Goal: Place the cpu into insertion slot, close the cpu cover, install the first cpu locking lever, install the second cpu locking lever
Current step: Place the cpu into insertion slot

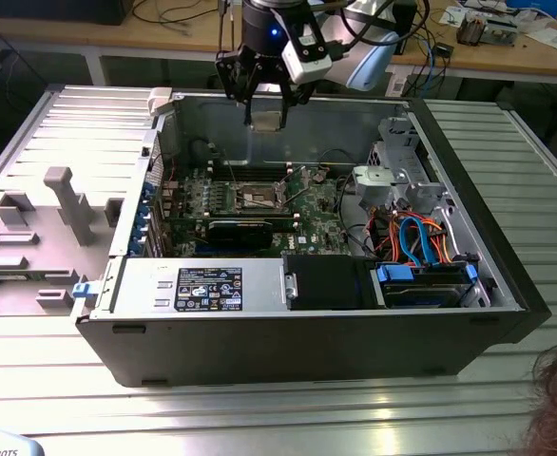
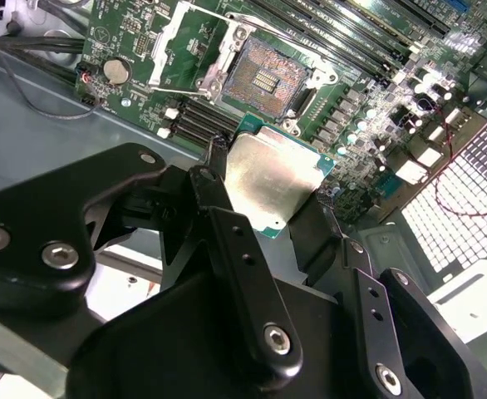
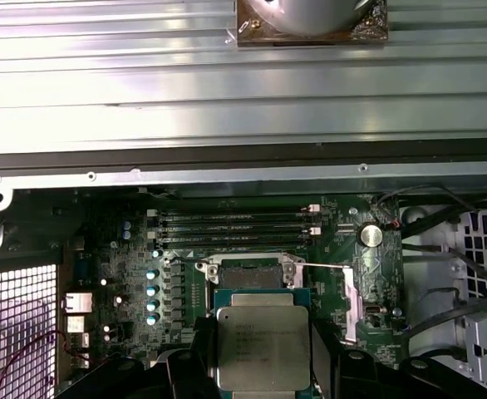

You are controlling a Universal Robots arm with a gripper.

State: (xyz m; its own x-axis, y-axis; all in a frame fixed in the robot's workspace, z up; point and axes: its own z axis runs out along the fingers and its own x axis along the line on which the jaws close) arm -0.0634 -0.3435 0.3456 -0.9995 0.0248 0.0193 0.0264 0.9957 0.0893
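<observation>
Gripping the cpu (image 3: 256, 349) by two opposite edges, my tool (image 2: 270, 189) is clamped on it. The chip hangs flat with its other two edges free. Below it and well apart, the insertion slot (image 2: 268, 81) lies bare with its dark centre exposed, and the cpu cover (image 2: 175, 40) is swung open to one side. Memory slots (image 3: 235, 226) run just beside the socket on the green board (image 1: 321, 204). In the exterior view I hang above the open computer case (image 1: 297, 332), close to its far wall, over the ribbed table (image 1: 507, 152).
</observation>
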